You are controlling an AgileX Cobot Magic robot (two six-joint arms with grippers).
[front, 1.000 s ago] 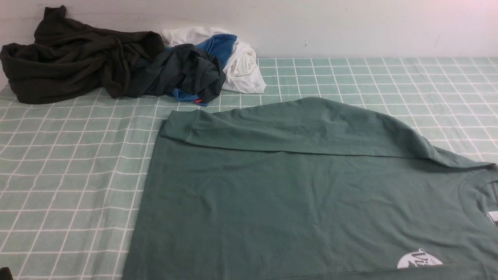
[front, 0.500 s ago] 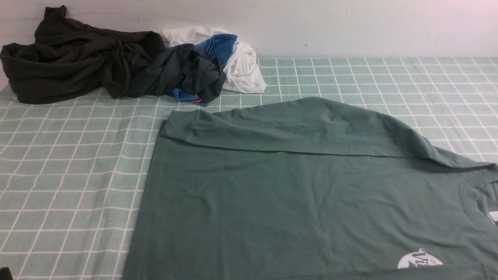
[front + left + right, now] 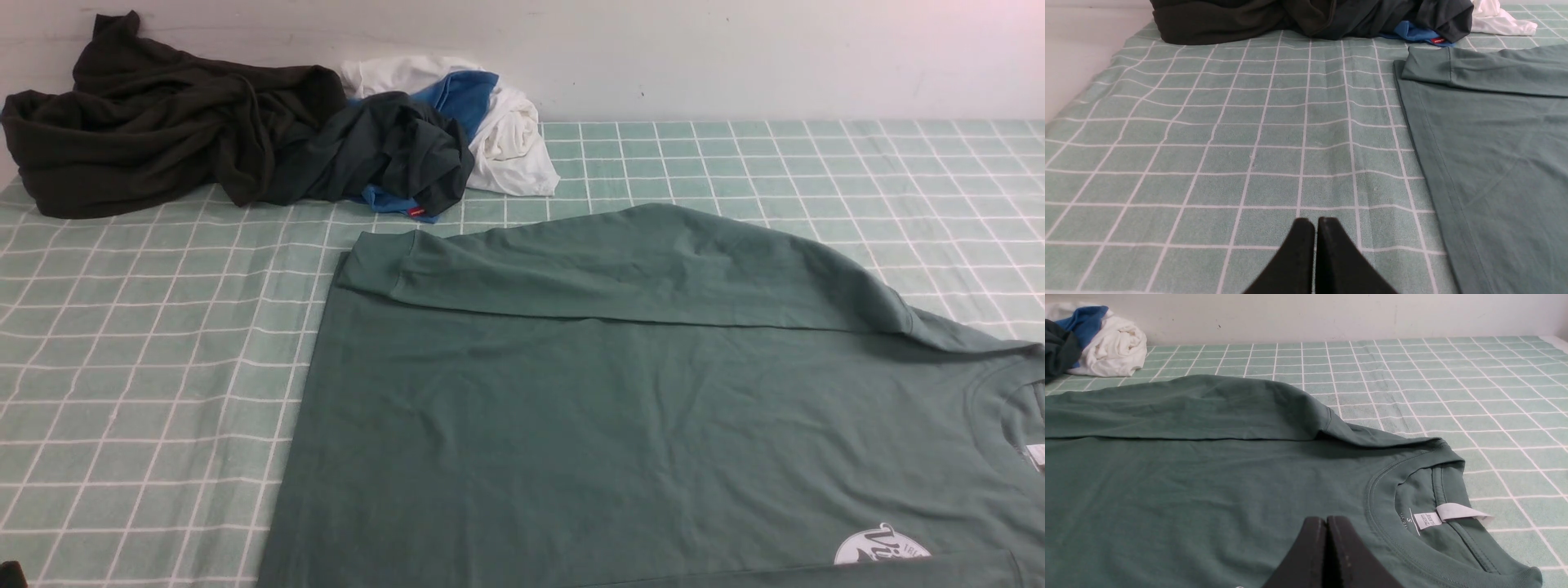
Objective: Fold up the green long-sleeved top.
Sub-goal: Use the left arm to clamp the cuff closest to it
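Three cameras, one scene, all facing forward
The front view looks forward and down from between the arms, taking in the green long-sleeved top, the heap of clothes and the wall. The left wrist view sits low and close over the checked cloth, the left end effector in its foreground; the right wrist view hangs close over the top's neck, behind the right end effector. All three share the folded sleeve and the heap
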